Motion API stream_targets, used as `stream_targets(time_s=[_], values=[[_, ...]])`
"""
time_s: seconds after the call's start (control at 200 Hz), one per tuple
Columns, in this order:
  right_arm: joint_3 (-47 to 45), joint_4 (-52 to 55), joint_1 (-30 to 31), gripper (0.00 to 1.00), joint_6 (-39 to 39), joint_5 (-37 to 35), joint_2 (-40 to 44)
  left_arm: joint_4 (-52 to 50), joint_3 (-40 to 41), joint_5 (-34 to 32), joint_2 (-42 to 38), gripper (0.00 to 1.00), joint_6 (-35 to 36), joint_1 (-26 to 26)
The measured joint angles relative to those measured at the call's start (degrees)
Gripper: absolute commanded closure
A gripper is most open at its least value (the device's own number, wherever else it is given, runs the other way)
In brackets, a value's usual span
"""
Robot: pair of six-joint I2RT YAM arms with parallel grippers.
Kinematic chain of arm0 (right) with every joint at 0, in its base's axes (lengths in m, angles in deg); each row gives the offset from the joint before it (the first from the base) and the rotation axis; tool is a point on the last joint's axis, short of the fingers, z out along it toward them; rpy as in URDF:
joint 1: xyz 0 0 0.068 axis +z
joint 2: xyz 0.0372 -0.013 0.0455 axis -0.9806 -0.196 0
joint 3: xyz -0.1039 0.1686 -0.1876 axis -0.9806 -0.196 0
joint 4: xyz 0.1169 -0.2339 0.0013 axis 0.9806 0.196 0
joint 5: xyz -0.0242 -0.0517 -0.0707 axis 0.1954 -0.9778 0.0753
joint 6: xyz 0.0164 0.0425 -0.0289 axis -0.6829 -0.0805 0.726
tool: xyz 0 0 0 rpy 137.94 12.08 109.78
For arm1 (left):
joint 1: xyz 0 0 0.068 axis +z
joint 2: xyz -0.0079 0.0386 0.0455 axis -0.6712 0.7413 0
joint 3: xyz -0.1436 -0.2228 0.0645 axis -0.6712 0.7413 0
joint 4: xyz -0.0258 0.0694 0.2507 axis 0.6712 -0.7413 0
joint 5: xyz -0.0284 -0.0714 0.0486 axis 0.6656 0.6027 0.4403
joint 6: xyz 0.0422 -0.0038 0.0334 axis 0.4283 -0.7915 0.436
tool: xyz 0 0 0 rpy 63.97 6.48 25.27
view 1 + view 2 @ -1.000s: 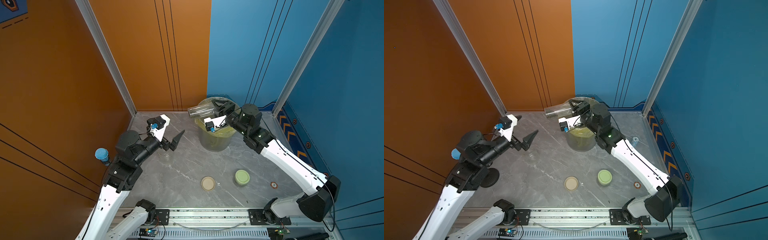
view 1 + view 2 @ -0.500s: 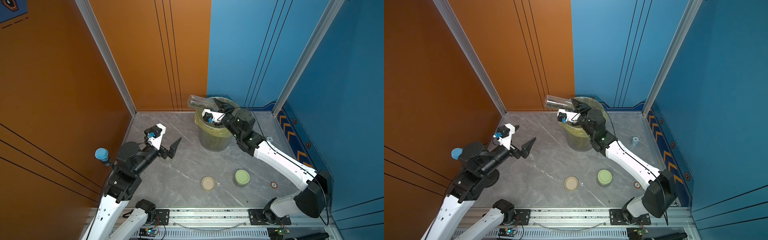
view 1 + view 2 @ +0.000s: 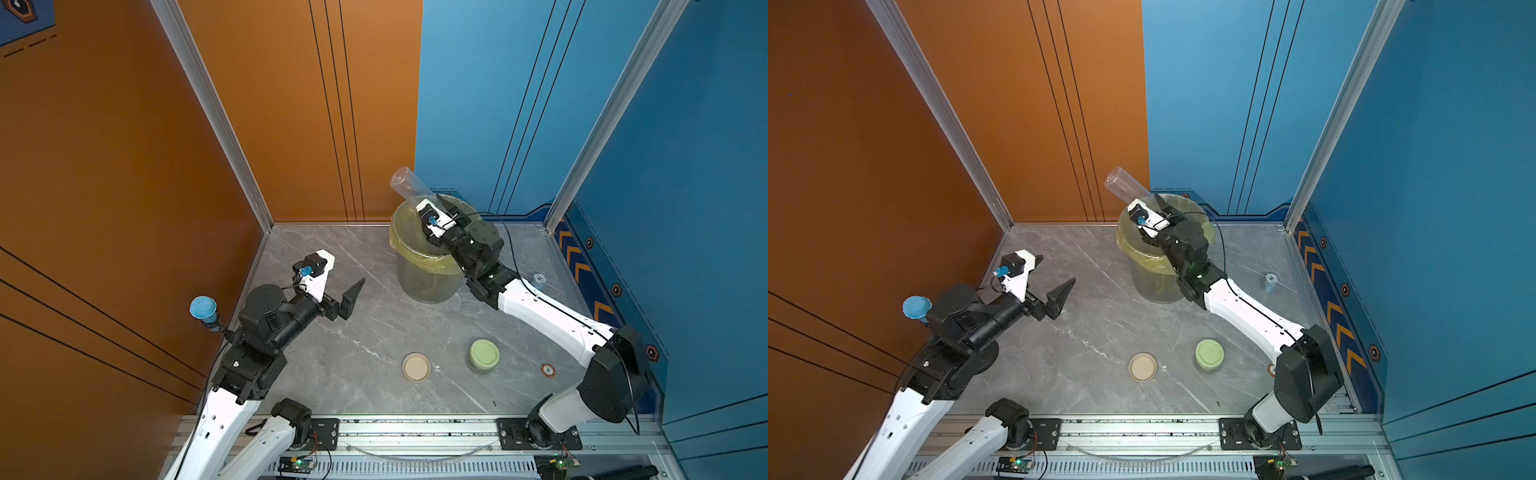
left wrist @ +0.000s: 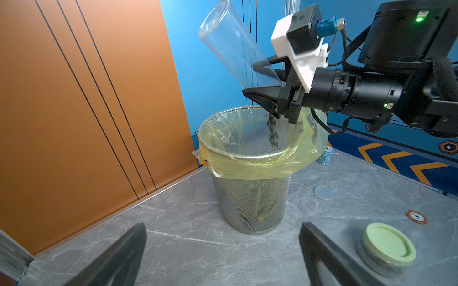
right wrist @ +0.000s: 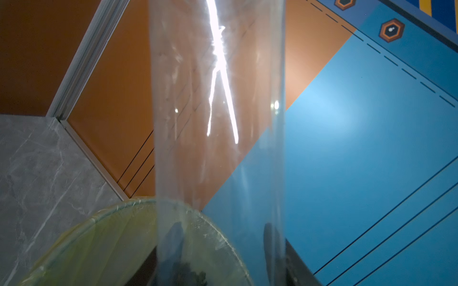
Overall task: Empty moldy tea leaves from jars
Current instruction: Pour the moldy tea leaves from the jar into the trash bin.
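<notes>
My right gripper is shut on the tall narrow clear jar near its mouth. The jar is tipped with its closed end up over the bin. Dark tea leaves fall from its mouth into the yellow bag; some bits sit at the mouth. A short jar with a pale green lid stands near the front. My left gripper hangs open and holds nothing, left of the bin.
A beige lid lies on the grey table left of the green-lidded jar. A whitish translucent lid and a blue-white chip stack sit right of the bin. A red chip lies near the right arm's base. Walls enclose three sides.
The right gripper has turned the jar from lying almost level to closed end raised, and leaves now drop into the bin. The left arm has barely shifted.
</notes>
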Motion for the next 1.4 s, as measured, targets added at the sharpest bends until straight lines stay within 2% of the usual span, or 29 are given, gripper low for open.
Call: stream_targets(time_s=[0.23,0.586,0.756,1.087,1.217,1.397], values=[[0.02,-3.93,-2.82,0.76,-12.26,0.83,-2.14,1.66,0.55,-0.13,-0.52,0.02,-0.24,-0.44],[1.99,-12.33,-7.67,0.79,-36.94,7.04,-5.75,2.75,0.55,-0.20,-0.68,0.02,-0.68,-1.03],[4.17,-15.37,-8.63,0.81,-44.57,8.94,-6.80,2.84,0.55,-0.20,-0.68,0.02,-0.68,-1.27],[6.82,-13.49,-7.56,0.82,-46.31,11.08,-6.99,2.91,0.55,-0.22,-0.68,0.02,-0.66,-1.57],[7.96,-10.19,-7.28,0.86,-44.37,11.41,-6.51,2.93,0.55,-0.20,-0.59,0.03,-0.66,-1.64],[8.96,-6.69,-6.91,0.85,-40.24,12.33,-5.31,2.91,0.44,0.09,0.46,0.02,-0.70,-1.77]])
